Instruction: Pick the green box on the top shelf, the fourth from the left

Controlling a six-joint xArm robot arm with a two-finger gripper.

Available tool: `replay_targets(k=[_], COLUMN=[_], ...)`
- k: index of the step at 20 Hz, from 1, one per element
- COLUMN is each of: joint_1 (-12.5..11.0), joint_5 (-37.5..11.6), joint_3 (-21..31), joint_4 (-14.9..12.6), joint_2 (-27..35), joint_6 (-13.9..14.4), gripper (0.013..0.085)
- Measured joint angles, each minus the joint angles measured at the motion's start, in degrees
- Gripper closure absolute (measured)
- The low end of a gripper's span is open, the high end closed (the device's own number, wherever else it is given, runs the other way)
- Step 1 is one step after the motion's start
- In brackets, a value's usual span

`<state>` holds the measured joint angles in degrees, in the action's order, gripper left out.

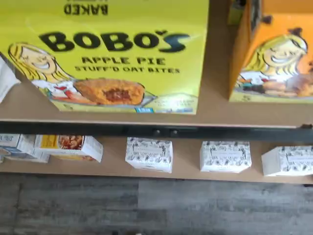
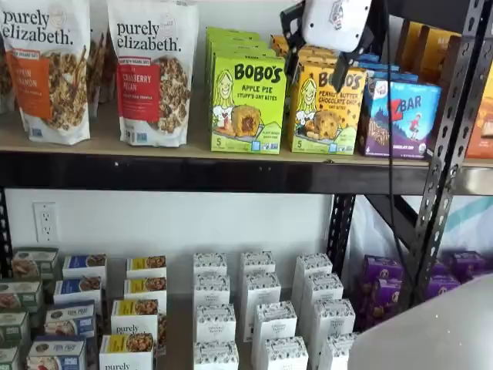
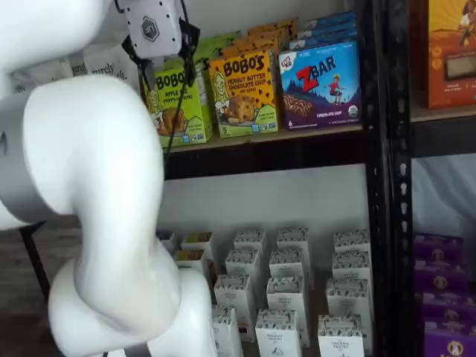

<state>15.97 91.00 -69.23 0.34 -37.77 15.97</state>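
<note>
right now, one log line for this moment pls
phase: approach | target: green box on top shelf, untouched | gripper: in front of box, fingers apart, not gripping | neighbour: orange box beside target

Green box (image 3: 177, 104) partly behind the hand (image 3: 165, 74), its top edge-cropped in wrist view

A: Light is even and fairly bright in both shelf views. The granola bags (image 2: 154, 69) read crisply, and the wall behind them is washed nearly white.

B: Shadows?

A: A dim band under the top shelf (image 2: 192, 146). The purple boxes (image 2: 381, 281) low down sit in gloom.

B: The wrist view?

A: Soft. The green box (image 1: 110, 54) is saturated toward yellow, its lettering slightly blurred; the orange box (image 1: 274, 54) is smeared more.

B: Foreground?

A: The white arm (image 3: 89, 193) looms out of focus, glossy, with shading along its curves.
</note>
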Motion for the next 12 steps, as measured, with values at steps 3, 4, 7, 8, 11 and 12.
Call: replay_targets(k=[3, 4, 7, 8, 11, 12], joint_1=[0.5, 0.7, 1.6, 1.9, 3.0, 3.2], joint_5=[-0.9, -1.2, -2.1, -2.4, -3.3, -3.6], joint_3=[-1.1, -1.5, -3.0, -3.4, -4.6, -5.1], joint_4=[0.1, 0.1, 0.1, -0.2, -1.6, -2.1], joint_2=[1.8, 2.6, 5.0, 5.6, 7.5, 8.2], joint_6=[0.5, 0.7, 1.5, 1.8, 2.9, 3.1], gripper=[0.0130, 0.0130, 0.0130, 0.0130, 0.0130, 0.0130])
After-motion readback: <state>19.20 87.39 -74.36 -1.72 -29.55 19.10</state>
